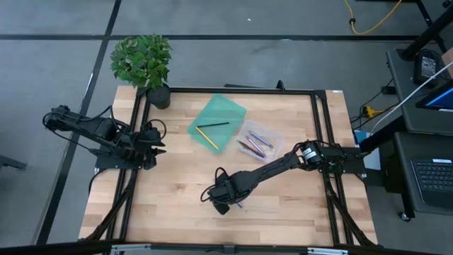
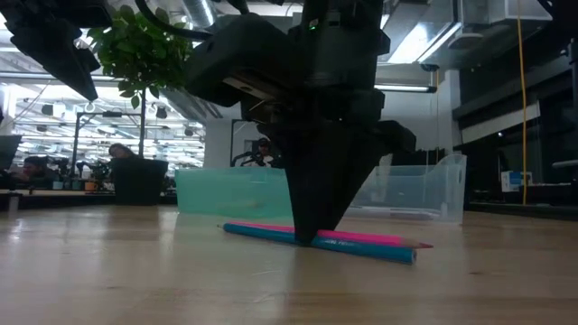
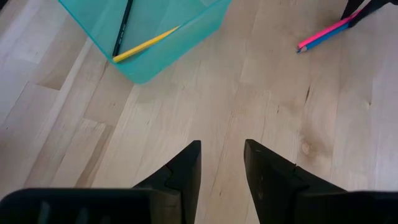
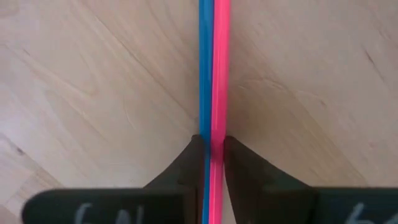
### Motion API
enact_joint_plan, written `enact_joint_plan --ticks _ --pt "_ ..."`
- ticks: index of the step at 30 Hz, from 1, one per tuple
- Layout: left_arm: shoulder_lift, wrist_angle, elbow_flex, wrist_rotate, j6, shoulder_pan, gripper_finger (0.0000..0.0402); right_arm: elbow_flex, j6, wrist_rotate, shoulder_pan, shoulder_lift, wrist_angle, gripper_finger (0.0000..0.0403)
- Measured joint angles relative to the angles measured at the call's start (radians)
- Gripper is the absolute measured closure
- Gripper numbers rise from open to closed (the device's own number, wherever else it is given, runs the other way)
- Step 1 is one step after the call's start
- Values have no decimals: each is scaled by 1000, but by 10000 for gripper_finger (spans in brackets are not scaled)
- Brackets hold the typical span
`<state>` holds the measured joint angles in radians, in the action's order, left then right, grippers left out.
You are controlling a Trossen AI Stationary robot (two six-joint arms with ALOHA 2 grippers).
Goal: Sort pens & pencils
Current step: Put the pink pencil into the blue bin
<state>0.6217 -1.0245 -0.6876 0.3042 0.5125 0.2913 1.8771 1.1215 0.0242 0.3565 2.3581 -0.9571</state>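
Note:
A pink pencil and a blue pencil lie side by side on the wooden table, near its near edge. My right gripper stands over them, pointing down, shut on the pair. My left gripper is open and hovers above the table's left part, touching nothing. A teal tray holds a yellow pencil and a black one. A clear tray beside it holds several more sticks, lavender and brown among them. My right gripper pinches the pink pencil and the blue pencil together between its two fingers, roughly at mid-length. The fingers come from above, pointing down, one on each side of the pair. Both pencils lie flat on the table.
A potted plant stands at the table's far left corner. The two trays sit in the far middle of the table. A black frame runs along the table's sides. Bare wood lies between the two grippers and along the near edge.

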Motion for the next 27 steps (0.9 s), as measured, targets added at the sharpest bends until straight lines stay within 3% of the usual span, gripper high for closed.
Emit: enact_joint_plan --ticks 27 --pt "0 0 0 0 0 0 286 -2 -32 35 -17 0 -35 351"
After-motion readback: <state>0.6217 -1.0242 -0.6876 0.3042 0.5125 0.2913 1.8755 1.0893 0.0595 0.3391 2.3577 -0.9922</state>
